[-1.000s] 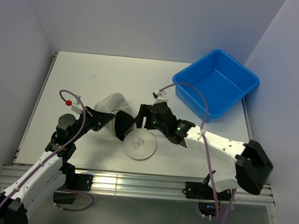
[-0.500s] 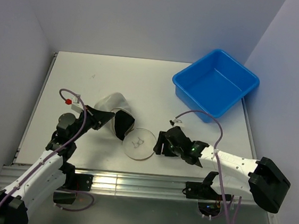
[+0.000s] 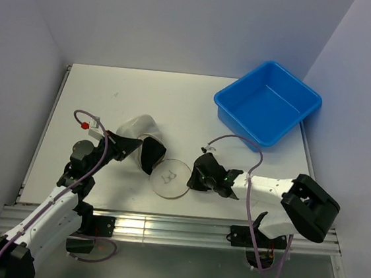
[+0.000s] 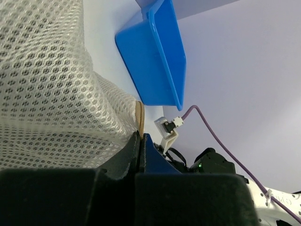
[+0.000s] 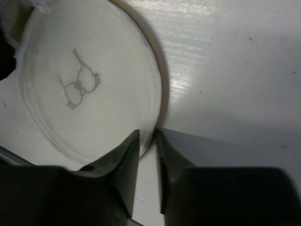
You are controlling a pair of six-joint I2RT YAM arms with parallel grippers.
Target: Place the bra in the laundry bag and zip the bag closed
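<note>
The laundry bag lies left of the table's middle as a whitish mesh pouch with a round tan-rimmed face that carries a small black mark. The black bra shows in the bag's mouth between pouch and face. My left gripper is shut on the bag's tan edge strip, with mesh filling the left part of its view. My right gripper sits at the round face's right side. Its jaws are closed to a narrow gap on the tan rim.
A blue plastic bin stands empty at the back right, also seen past the mesh as the bin in the left wrist view. A purple cable loops above the right arm. White walls close in the table's left, back and right.
My right gripper drew back from the bag's mouth to the round face's right rim and its jaws narrowed onto that rim. The left arm has held still.
</note>
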